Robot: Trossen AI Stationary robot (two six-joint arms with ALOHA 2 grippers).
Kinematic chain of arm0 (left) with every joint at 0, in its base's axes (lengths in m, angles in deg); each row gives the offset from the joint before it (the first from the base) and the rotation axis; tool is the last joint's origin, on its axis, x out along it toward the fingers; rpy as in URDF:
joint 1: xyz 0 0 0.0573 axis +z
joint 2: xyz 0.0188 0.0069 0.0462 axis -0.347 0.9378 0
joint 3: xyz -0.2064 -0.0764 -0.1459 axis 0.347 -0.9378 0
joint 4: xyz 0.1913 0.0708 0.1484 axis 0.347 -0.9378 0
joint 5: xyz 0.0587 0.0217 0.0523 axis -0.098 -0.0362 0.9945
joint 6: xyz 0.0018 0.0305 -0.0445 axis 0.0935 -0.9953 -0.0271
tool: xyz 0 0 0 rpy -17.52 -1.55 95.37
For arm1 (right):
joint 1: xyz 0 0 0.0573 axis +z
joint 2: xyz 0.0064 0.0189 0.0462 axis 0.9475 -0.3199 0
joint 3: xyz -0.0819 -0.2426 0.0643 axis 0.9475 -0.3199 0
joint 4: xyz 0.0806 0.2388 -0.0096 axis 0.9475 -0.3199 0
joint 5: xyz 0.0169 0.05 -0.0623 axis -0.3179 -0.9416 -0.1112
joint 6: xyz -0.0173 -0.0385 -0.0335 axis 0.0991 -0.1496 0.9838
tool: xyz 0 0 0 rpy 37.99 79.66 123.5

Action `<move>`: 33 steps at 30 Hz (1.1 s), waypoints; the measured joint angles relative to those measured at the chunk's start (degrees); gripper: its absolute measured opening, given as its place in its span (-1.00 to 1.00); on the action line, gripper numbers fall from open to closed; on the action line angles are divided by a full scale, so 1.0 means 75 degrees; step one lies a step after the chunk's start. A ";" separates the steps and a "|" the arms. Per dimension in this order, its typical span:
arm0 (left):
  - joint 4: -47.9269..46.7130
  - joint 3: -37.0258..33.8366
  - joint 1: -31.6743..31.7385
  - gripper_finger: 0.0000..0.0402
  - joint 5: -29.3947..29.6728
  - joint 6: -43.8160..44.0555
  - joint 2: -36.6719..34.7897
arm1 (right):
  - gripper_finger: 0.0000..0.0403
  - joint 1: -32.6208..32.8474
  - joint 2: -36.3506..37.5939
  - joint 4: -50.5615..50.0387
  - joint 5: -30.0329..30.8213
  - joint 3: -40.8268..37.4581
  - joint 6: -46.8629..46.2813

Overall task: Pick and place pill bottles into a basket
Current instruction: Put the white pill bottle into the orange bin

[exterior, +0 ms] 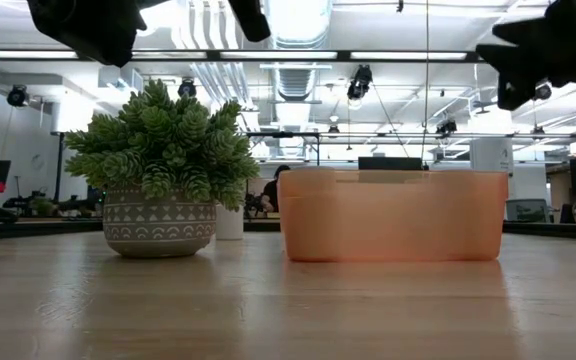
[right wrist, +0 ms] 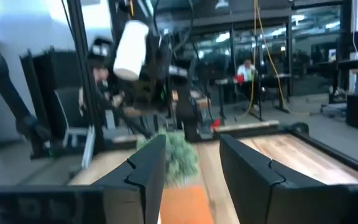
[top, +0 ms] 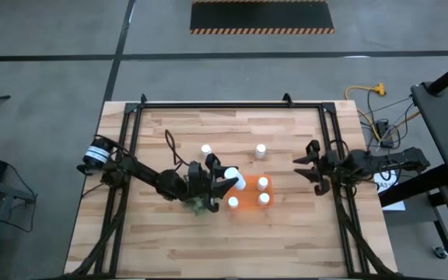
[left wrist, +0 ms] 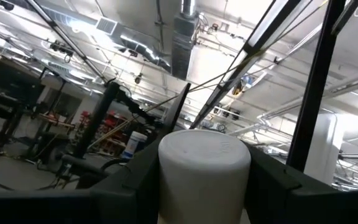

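Left wrist view: left gripper (left wrist: 204,186) clamped on a pill bottle (left wrist: 205,171) held above the basket (top: 249,204) edge, right gripper (top: 311,167) part open, empty; bottle looks light, rigid, smooth, so grip mid-body squarely.

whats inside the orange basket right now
The high view shows three pill bottles standing in the basket. The left gripper, holding a fourth, covers its near corner.

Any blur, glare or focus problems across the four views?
High view: even light, sharp. Low view: ceiling lights glare bright above the plant and basket. Left wrist view: the held pill bottle fills the near field, soft. Right wrist view: motion-smeared, the left gripper and its bottle blurred.
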 joint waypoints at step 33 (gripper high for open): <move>0.0000 0.0819 0.0410 -0.23 0.0217 0.0331 0.0059 | -0.30 0.0251 -0.5413 0.3871 -0.1376 0.1688 0.3933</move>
